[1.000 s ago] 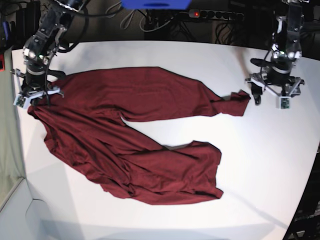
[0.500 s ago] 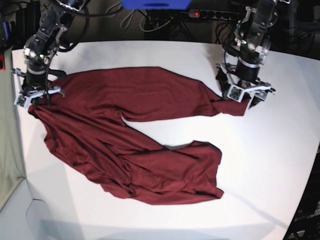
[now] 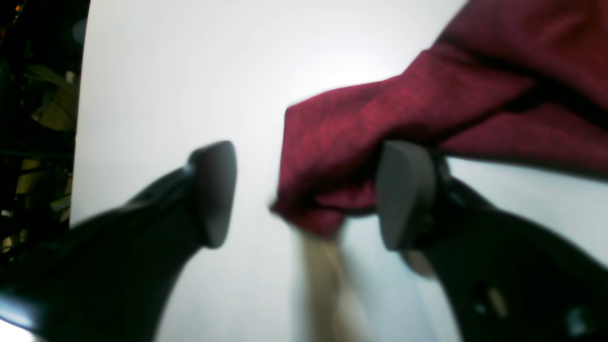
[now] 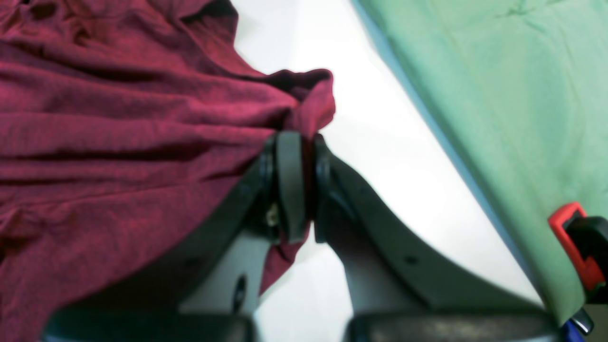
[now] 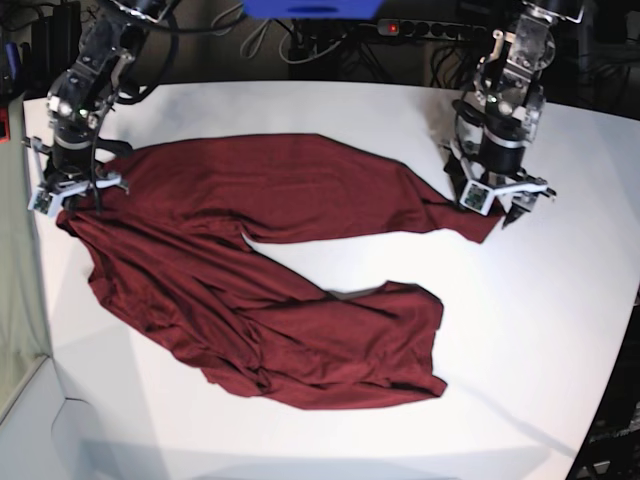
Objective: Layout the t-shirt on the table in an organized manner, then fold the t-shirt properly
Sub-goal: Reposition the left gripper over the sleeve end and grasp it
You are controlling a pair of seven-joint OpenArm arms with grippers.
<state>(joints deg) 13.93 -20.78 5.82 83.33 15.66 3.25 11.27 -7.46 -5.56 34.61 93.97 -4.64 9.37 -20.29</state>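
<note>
Base view: wrinkled t-shirt [image 5: 270, 280] pinched by right claw [image 4: 297, 187]; left claw [image 3: 308, 194] open, seemingly astride its corner

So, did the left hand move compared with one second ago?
Yes. In the base view the left hand moved inward from the table's edge onto the t-shirt's tip.

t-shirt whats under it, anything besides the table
Only the white table shows around the t-shirt. Whatever lies beneath the cloth is covered. The right pincer pinches one corner.
</note>
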